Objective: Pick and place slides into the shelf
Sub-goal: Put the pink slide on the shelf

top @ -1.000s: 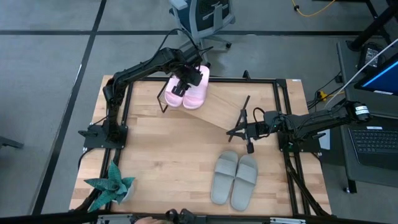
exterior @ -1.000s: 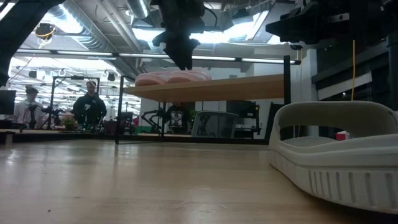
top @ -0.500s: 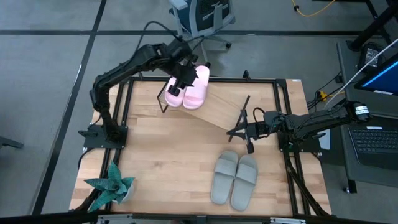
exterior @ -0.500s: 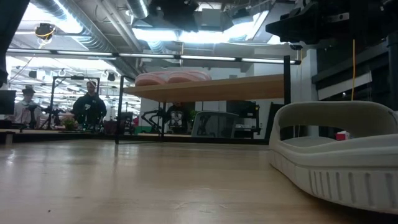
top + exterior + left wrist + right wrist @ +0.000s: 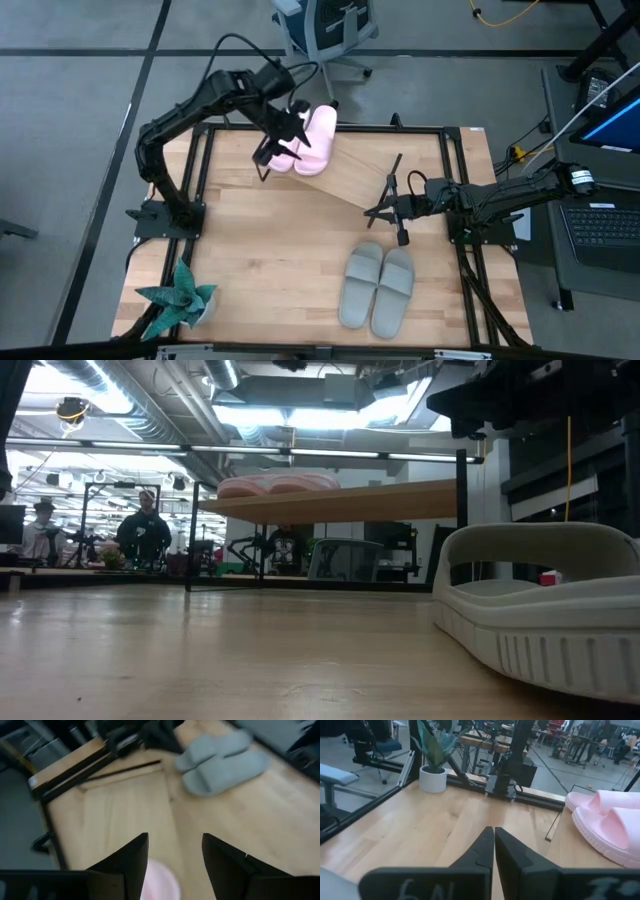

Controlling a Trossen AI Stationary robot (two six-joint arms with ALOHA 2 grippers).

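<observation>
Two pale pink foam slides (image 5: 308,142) sit side by side on the slanted light wood shelf (image 5: 352,178), the left gripper (image 5: 272,148) hovering spread and empty above them. Both grey-green foam slides (image 5: 379,287) lie on the tabletop; the right gripper (image 5: 378,211) waits closed, holding nothing

The right hand (image 5: 493,851) carries white handwritten marks, seemingly "6N".

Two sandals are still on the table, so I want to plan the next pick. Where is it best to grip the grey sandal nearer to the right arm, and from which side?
Probably the wide strap of the grey sandal, taken from straight above. The sandal lies flat, sole down, and touches its partner, so the sides are hard to reach. The strap arches above the footbed, leaving room under it for one finger.
</observation>
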